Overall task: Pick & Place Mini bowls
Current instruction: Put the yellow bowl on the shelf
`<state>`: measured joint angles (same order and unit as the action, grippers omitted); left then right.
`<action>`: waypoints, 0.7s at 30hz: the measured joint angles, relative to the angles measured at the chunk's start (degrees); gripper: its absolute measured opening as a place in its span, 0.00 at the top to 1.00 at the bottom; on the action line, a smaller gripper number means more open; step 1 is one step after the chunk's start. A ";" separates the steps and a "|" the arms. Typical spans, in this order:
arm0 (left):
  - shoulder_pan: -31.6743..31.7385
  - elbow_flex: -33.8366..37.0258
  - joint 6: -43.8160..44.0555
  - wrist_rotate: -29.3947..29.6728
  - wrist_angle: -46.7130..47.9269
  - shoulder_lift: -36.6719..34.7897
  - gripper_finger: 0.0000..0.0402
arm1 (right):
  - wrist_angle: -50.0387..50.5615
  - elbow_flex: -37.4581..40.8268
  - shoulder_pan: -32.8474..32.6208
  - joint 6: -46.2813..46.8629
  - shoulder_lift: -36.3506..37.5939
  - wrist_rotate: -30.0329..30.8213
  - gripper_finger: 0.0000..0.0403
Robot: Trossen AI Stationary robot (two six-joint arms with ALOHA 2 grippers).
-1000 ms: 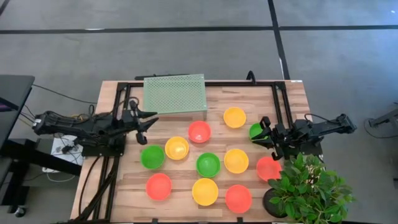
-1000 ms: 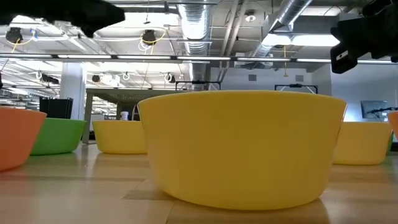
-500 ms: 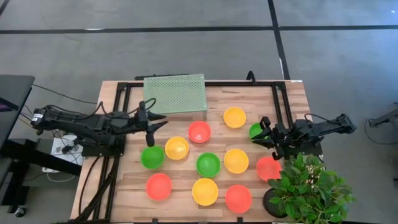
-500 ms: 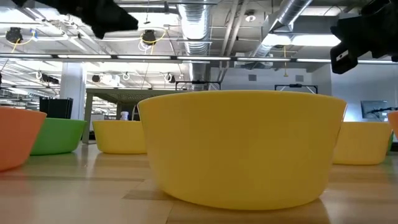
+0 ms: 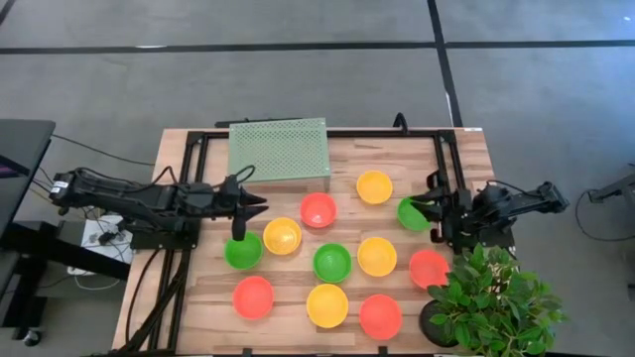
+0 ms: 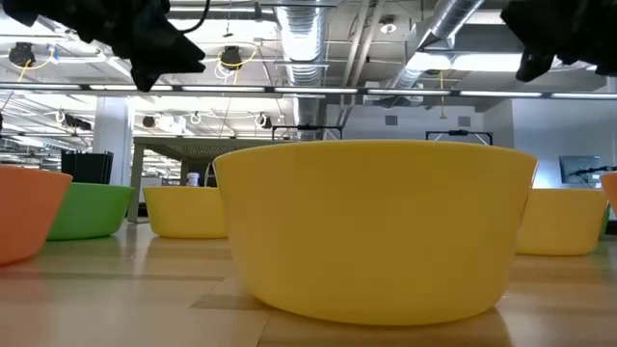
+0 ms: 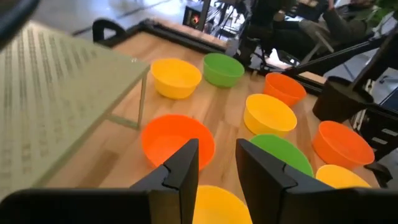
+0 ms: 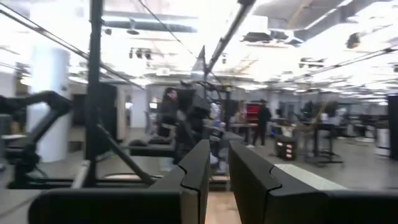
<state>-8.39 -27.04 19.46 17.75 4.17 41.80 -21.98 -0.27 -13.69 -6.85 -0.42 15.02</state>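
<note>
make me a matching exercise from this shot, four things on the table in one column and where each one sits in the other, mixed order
Things:
1. pale green perforated metal box
2. leafy green plant in a dark pot
3. left gripper
4. small glossy green plastic bowl nearest the right gripper

Places:
A. near right corner of the wooden table
B. far edge of the table, left of centre
C. right side, against the right arm's fingers
D. above the left side, over a green bowl and beside a yellow bowl

Pairs: 1-B, 2-A, 3-D, 4-C
</note>
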 joint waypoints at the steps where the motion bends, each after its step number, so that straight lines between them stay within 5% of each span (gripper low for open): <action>1: -0.16 0.25 0.54 0.01 -0.01 0.00 0.73 | -0.49 0.00 0.00 1.13 -0.33 -0.09 0.87; 7: -2.75 0.56 -0.96 2.78 -3.81 1.10 0.73 | -8.80 -0.50 1.42 2.59 -8.46 -0.05 0.86; 12: -6.14 -2.20 -5.41 8.58 -5.13 5.22 0.73 | -10.59 -7.91 2.52 6.33 -23.82 -2.87 0.84; 21: -12.42 -8.00 -5.67 7.04 4.20 11.71 0.73 | 1.63 -26.77 2.62 6.77 -51.69 -3.14 0.79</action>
<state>-20.81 -35.03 13.79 24.80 8.37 53.51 -20.35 -27.04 -11.07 -0.08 -52.11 11.87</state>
